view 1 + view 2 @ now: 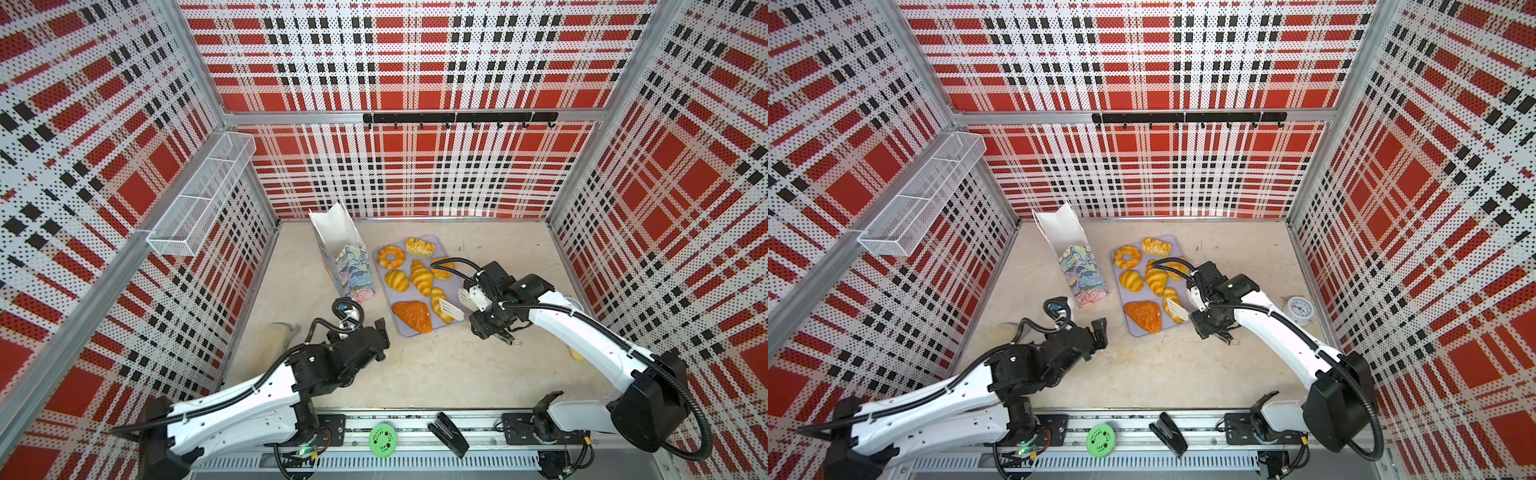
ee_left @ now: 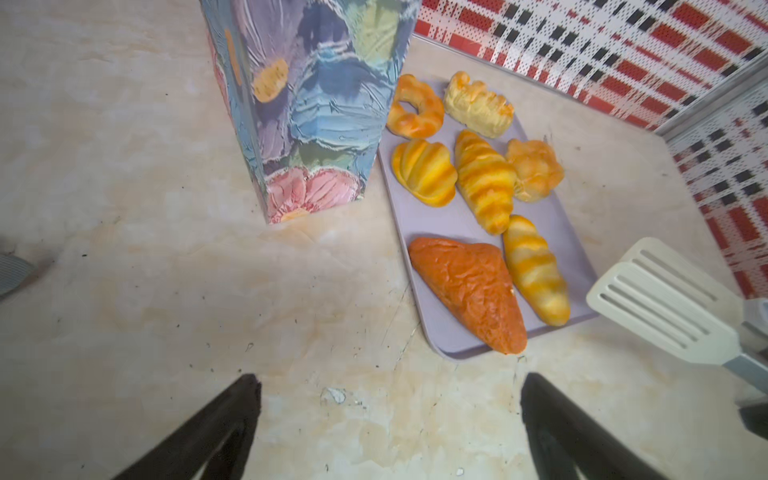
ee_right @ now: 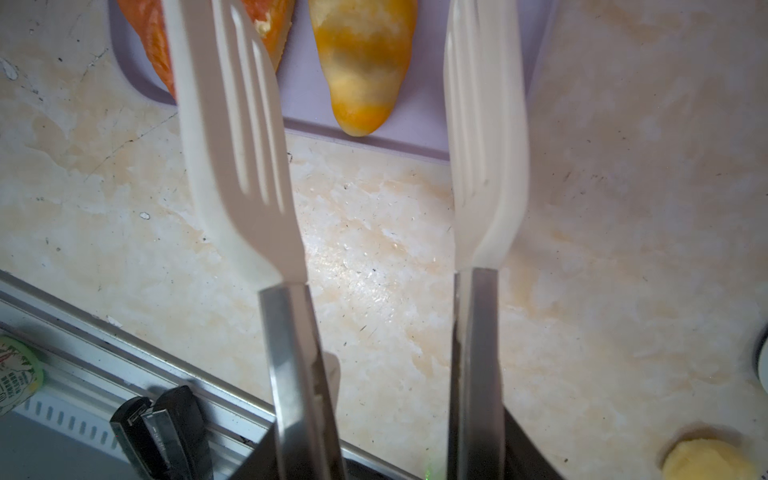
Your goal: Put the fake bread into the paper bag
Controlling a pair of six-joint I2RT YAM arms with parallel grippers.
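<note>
Bread (image 1: 422, 276) was laid out on the tray (image 2: 453, 216), none bagged; tongs (image 1: 451, 309) were lined up.
Left gripper (image 2: 390, 424) was held wide open and empty near the bag (image 1: 345, 266), which was stood upright, mouth up, for loading. Just right, the striped roll (image 1: 438, 305) was laid flat, long axis aimed between the spread tongs, likely for straddling. The tongs were clenched by the right gripper (image 3: 390, 461).

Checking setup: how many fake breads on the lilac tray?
7 on the tray: doughnut, braided piece at the far end; shell croissant, long croissant, bun in the middle; brown triangle, striped roll at the near end. Yellow lump elsewhere: maybe another.
</note>
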